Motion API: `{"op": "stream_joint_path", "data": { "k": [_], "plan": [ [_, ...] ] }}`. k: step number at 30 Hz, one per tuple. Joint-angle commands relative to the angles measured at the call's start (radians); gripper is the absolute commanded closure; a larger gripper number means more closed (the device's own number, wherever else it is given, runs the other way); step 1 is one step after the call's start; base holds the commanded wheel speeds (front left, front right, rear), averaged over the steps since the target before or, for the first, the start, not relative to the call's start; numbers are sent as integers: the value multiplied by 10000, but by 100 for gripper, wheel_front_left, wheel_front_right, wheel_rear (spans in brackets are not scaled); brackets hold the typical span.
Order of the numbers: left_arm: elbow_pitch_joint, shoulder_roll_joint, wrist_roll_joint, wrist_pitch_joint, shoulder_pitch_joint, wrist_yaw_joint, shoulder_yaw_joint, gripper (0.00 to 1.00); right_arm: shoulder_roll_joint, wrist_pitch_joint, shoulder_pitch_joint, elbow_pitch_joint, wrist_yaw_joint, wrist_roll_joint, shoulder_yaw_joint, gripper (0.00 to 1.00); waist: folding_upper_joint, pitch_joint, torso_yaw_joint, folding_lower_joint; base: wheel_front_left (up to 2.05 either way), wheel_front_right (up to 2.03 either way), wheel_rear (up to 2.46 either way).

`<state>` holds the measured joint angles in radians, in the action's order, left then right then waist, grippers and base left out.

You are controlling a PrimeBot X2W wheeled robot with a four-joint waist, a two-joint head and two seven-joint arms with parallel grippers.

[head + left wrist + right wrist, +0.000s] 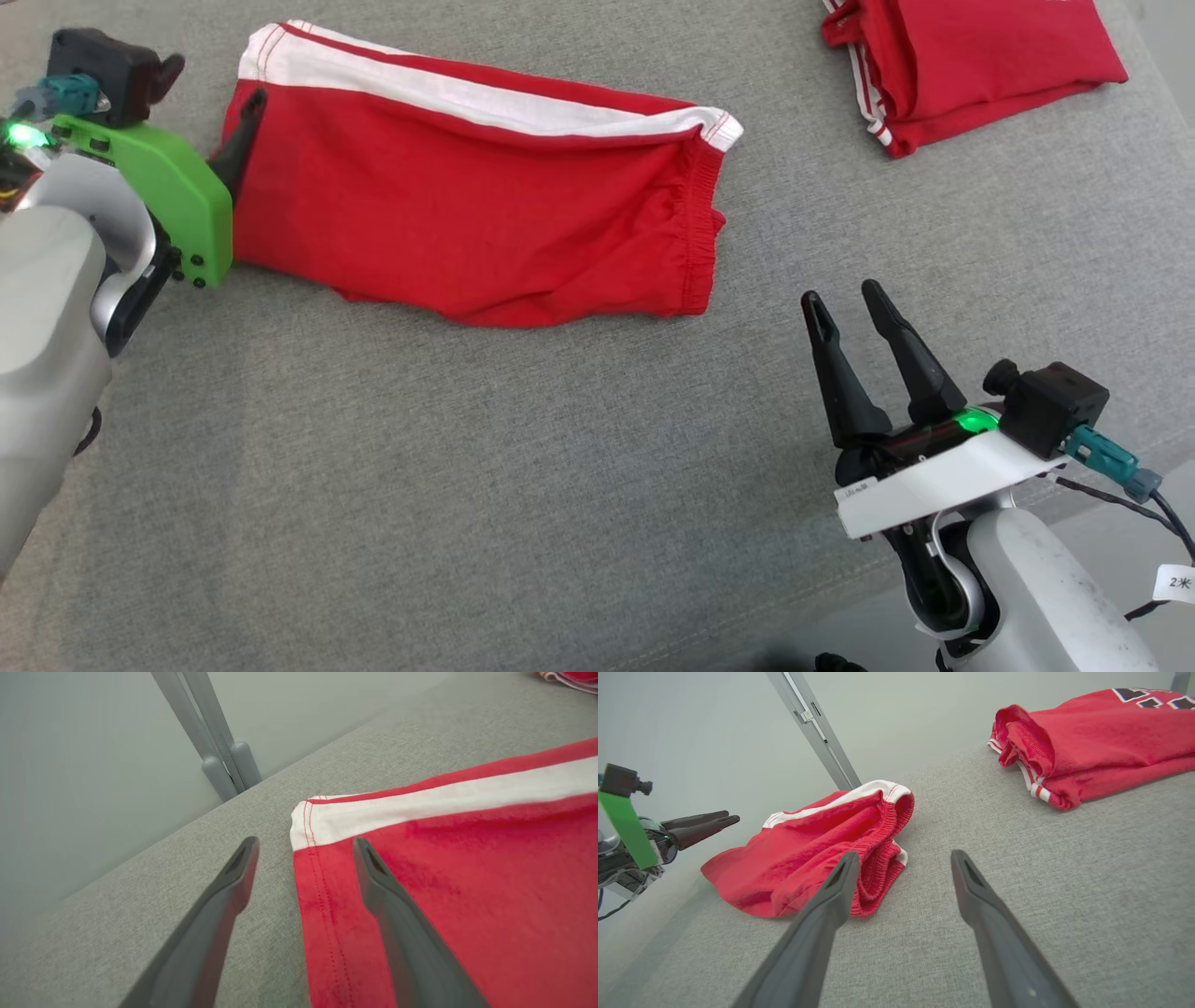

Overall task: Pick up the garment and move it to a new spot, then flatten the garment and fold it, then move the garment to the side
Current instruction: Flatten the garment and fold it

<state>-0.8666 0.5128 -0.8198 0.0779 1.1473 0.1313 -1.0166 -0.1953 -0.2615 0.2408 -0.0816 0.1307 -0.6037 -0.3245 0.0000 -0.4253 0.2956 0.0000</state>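
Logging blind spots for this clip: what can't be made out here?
Folded red garment: cut off by the head view's top edge; print clipped in right wrist view.
Left gripper: left wrist view cannot show whether a finger touches the red shorts.
Shorts' underside: hidden by the top layer.

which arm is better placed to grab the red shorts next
Left, likely. The open left gripper straddles the hem of the red shorts near the white stripe. The right gripper, also open, sits over bare grey cushion, apart from the waistband.
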Motion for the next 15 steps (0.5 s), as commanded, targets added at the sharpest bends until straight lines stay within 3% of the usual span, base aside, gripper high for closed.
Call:
{"op": "stream_joint_path", "data": {
  "k": [1,8,15],
  "plan": [
    [127,250,-351,-324,-174,-16,-199,0,71,-45,-30,62,-4,87,-9,0,0,-17,119,0,0,0,0],
    [517,868,-1610,-1671,-471,-16,-985,0,161,-46,14,-52,-4,65,-4,0,0,4,318,0,0,0,0],
    [765,927,-2683,-2387,-658,-16,-1330,0,195,-46,48,-198,-4,9,25,0,0,-19,343,0,0,0,0]
  ]
}}
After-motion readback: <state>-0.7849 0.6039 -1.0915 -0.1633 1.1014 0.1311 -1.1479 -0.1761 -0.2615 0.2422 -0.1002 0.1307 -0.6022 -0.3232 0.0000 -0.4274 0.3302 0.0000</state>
